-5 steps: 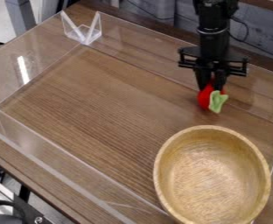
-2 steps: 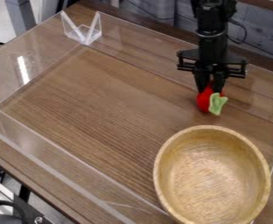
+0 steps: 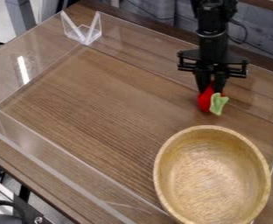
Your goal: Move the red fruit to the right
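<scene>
While the gripper (image 3: 212, 83) pinches the red fruit (image 3: 206, 99) beyond the bowl (image 3: 212, 179); release probably remains, rightward progress unclear.

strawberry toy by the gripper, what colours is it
The strawberry toy is red with a light green leafy end, seen best in the camera view.

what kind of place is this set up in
Probably a robotics lab or test workspace: a black robot gripper reaches down to a toy-like red fruit on a wooden table, with a round bowl nearby.
</scene>
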`<state>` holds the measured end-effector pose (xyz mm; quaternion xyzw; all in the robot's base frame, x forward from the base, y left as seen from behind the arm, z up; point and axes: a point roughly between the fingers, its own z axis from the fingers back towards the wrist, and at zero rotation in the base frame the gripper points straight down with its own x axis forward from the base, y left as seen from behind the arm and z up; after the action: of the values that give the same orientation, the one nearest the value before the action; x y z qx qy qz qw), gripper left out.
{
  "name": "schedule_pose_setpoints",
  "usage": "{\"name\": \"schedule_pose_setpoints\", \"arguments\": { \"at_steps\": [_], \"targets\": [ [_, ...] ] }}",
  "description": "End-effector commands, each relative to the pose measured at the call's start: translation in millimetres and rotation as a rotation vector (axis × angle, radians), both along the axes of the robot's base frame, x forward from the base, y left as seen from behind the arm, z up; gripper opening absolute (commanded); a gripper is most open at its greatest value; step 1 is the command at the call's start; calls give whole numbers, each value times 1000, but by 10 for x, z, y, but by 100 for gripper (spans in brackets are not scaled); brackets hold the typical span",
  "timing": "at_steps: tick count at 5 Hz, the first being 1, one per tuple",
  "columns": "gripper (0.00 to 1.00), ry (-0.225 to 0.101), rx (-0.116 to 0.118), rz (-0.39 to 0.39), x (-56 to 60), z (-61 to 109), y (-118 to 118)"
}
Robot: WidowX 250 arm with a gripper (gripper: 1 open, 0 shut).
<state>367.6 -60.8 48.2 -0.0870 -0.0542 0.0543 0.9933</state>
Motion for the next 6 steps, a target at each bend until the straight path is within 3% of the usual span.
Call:
{"name": "schedule_pose_setpoints", "arguments": {
  "at_steps": [1, 2, 3, 6],
  "targets": [
    [0, -38, -8, -5, 43, 106, -58],
    [100, -28, -6, 6, 29, 129, 4],
    [100, -19, -6, 17, 14, 162, 66],
    [100, -75, -25, 56, -47, 573, 334]
  ]
}}
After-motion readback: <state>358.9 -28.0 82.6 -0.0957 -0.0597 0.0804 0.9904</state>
